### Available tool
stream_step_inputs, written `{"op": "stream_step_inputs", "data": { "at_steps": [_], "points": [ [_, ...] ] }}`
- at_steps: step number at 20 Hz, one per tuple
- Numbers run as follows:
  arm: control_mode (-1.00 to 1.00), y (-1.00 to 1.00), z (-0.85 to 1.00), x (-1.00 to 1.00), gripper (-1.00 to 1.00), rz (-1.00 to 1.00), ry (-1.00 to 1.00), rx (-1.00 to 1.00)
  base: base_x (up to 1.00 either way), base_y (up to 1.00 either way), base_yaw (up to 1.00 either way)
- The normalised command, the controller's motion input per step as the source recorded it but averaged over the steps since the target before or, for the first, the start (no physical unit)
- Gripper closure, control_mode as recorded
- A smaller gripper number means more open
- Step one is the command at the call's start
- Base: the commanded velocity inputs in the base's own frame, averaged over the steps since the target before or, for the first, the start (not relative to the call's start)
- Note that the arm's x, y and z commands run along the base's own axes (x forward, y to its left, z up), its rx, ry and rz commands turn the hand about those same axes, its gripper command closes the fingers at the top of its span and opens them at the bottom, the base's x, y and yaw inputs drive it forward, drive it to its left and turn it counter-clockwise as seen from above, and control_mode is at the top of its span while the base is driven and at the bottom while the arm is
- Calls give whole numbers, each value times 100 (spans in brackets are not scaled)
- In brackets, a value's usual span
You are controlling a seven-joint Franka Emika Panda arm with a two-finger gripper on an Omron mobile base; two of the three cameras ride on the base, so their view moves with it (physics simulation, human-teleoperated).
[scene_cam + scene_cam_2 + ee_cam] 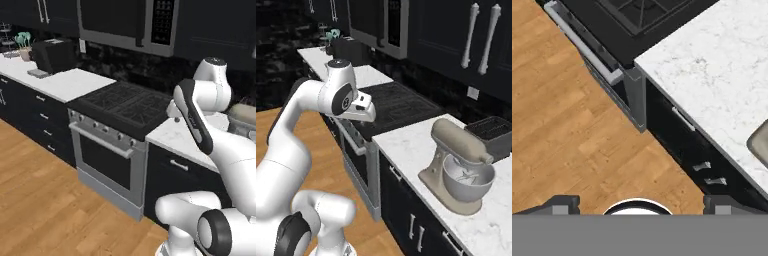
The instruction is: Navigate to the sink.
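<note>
Gripper (641, 202) — fingertips (562, 204) spread wide, holding nothing, poised above the wood floor (567, 130) beside the white counter (712, 75) edge. Black stovetop (127, 105) adjoins the counter; a stand mixer (461, 167) stands on it. Sink location cannot be determined.

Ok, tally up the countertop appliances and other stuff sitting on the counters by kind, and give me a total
Stand mixer: 1
Toaster: 1
Black box-shaped appliance, left of the stove: 1
Potted plant: 1
Tiered wire stand: 1
Total: 5
</note>
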Motion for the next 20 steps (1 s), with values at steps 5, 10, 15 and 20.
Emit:
{"op": "stream_step_inputs", "data": {
  "at_steps": [5,10,15,20],
  "points": [
    [100,0,0,0,-100,0,0,0,-18,0,100],
    [100,0,0,0,-100,0,0,0,-8,0,100],
    [100,0,0,0,-100,0,0,0,-10,0,100],
    [100,0,0,0,-100,0,0,0,-4,0,100]
  ]
}}
